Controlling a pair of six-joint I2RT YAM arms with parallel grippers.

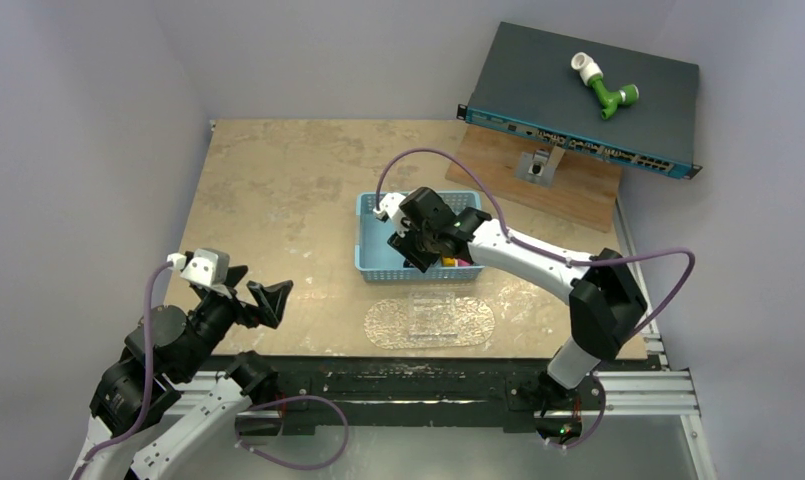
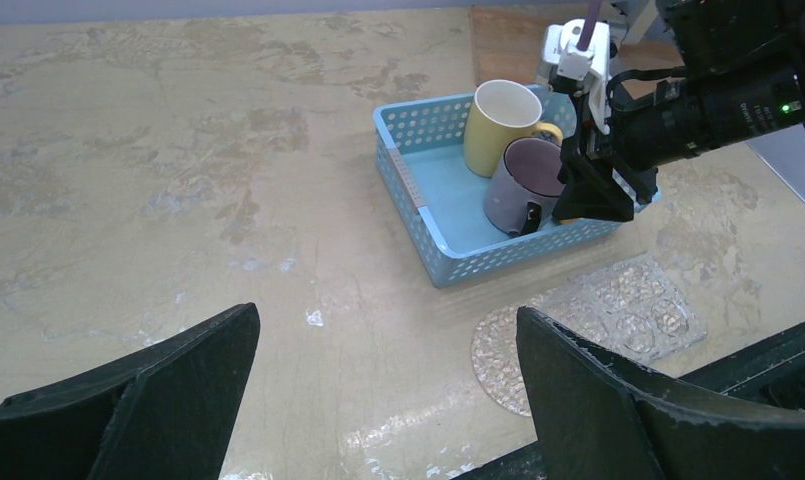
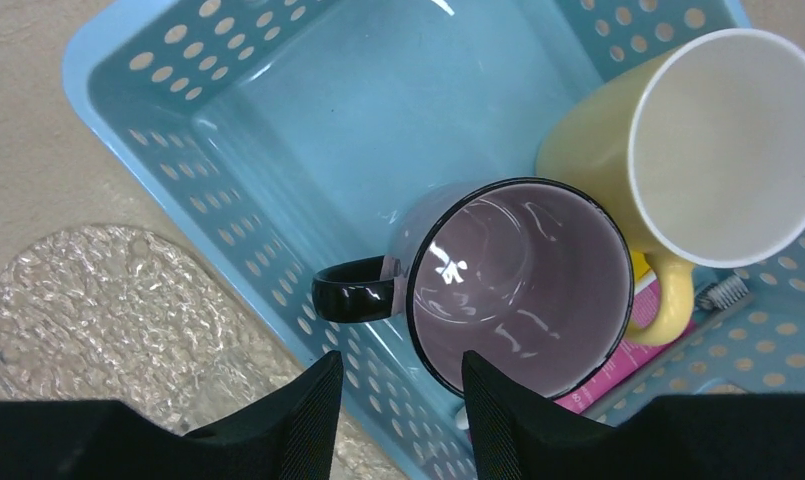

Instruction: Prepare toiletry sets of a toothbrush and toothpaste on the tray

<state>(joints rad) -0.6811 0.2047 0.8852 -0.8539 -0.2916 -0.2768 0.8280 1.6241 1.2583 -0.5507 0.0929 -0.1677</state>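
Tan table top (image 1: 278, 200): carries everything. No set is laid out yet, so I judge the task to be at its first pick.
Light-blue basket (image 1: 361, 235): lattice-sided and directly under the right jaws. It holds two mugs and the toiletries.
Clear tray (image 1: 430, 320): glittery, textured, oblong with rounded ends, and with a clear rectangular piece on its middle. It lies just outside the basket wall, to the left of the right jaws in their wrist view and ahead-right of the left jaws.
Right gripper (image 3: 403, 400): hovers over the basket's near wall, jaws a little apart with nothing between them. Step in hand, as I judge it: reaching into the basket for the first item.
Left gripper (image 2: 388, 400): jaws wide apart and empty, over bare table, well apart from the basket.
Yellow mug (image 3: 588, 150): upright, ahead and to the right of the right jaws. Its handle hangs over the pink tube.
Purple mug (image 3: 523, 290): upright, black handle, just ahead of the right jaws and touching the yellow mug.
Toothpaste (image 3: 618, 365): pink-magenta, flat on the basket floor to the right of the right jaws. It is mostly hidden under the purple mug and the yellow handle. I cannot pick out a second tube for certain. The next move likely calls for shifting right and descending in the tight gap between mug and wall without tipping a mug.
Toothbrush (image 3: 723, 292): only a grey bristled head shows, beyond the tube. The shaft is hidden. Thin and lying flat, so probably hard to pinch.
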